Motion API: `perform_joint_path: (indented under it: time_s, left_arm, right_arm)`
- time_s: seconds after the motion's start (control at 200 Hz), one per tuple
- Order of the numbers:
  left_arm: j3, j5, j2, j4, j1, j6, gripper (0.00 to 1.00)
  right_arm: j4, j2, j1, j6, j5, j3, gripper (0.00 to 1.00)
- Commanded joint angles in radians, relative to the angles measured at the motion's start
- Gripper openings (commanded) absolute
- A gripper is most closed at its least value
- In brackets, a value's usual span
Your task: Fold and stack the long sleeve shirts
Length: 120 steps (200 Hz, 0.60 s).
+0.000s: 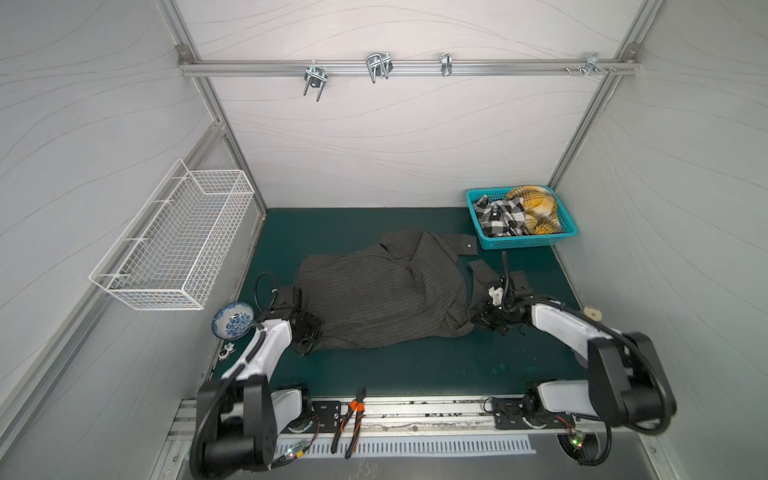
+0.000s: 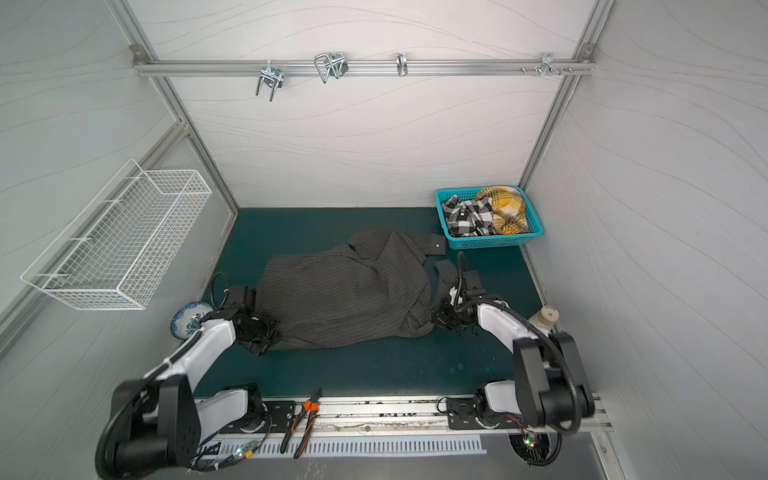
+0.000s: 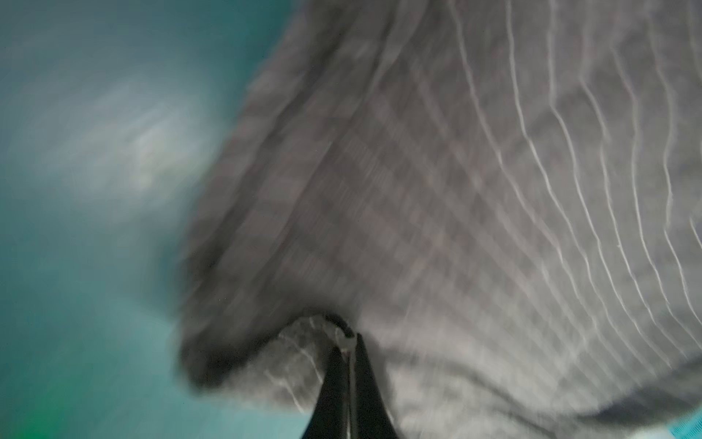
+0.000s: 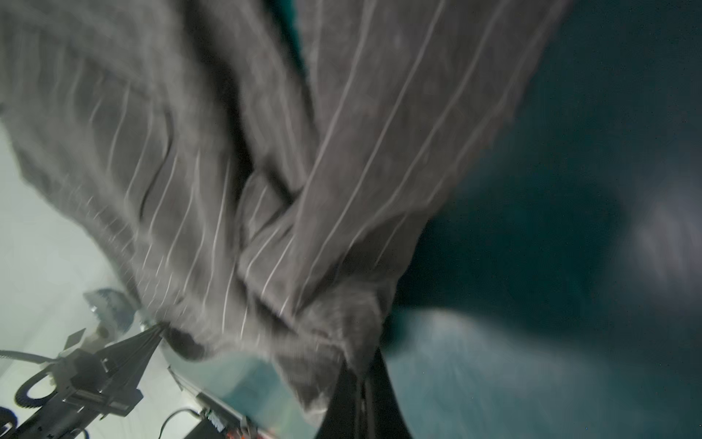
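Observation:
One of the long sleeve shirts (image 1: 382, 295) (image 2: 345, 295), dark grey with thin pale pinstripes, lies bunched across the green mat in both top views. A cuffed sleeve end with a white button (image 1: 468, 246) points toward the back right. My left gripper (image 1: 309, 332) (image 2: 261, 329) is shut on the shirt's near left edge; in the left wrist view its jaws (image 3: 347, 342) pinch a fold of the striped cloth (image 3: 456, 190). My right gripper (image 1: 482, 322) (image 2: 442, 318) is shut on the near right edge, and the fabric (image 4: 266, 152) hangs from its closed jaws (image 4: 361, 365). Both wrist views are motion-blurred.
A teal basket (image 1: 523, 243) at the back right holds a black-and-white plaid garment (image 1: 498, 216) and a yellow plaid one (image 1: 536, 208). A white wire basket (image 1: 174, 245) hangs on the left wall. A blue-patterned bowl (image 1: 232, 324) sits beside the left arm. Orange-handled pliers (image 1: 349, 424) lie on the front rail.

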Motion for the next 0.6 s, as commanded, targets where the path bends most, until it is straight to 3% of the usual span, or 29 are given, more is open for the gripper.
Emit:
perform_joint_path:
  time_s: [0.0, 0.105, 0.18, 0.305, 0.405, 0.5, 0.595]
  left_arm:
    - [0.145, -0.007, 0.220, 0.249, -0.012, 0.008, 0.00]
    - [0.353, -0.007, 0.442, 0.320, -0.011, -0.091, 0.00]
    - [0.610, -0.050, 0.530, 0.263, -0.017, -0.140, 0.00]
    - [1.178, -0.103, 0.590, -0.016, -0.018, -0.115, 0.00]
    - [1.508, -0.211, 0.553, -0.178, -0.013, -0.096, 0.00]
    - [1.553, -0.204, 0.480, -0.258, -0.009, -0.099, 0.00]
    - [1.283, -0.167, 0.332, -0.208, -0.015, -0.098, 0.00]
  right_arm:
    - [0.137, 0.194, 0.004, -0.032, 0.063, 0.166, 0.00]
    - [0.075, 0.402, -0.005, -0.037, 0.055, 0.500, 0.00]
    - [-0.038, 0.462, -0.025, -0.027, 0.059, 0.799, 0.00]
    - [-0.180, 0.391, -0.094, -0.003, 0.091, 1.219, 0.00]
    - [-0.231, 0.283, -0.173, 0.014, 0.118, 1.390, 0.00]
    - [-0.265, 0.183, -0.223, 0.013, 0.067, 1.386, 0.00]
    - [-0.260, 0.084, -0.211, -0.012, 0.009, 1.223, 0.00]
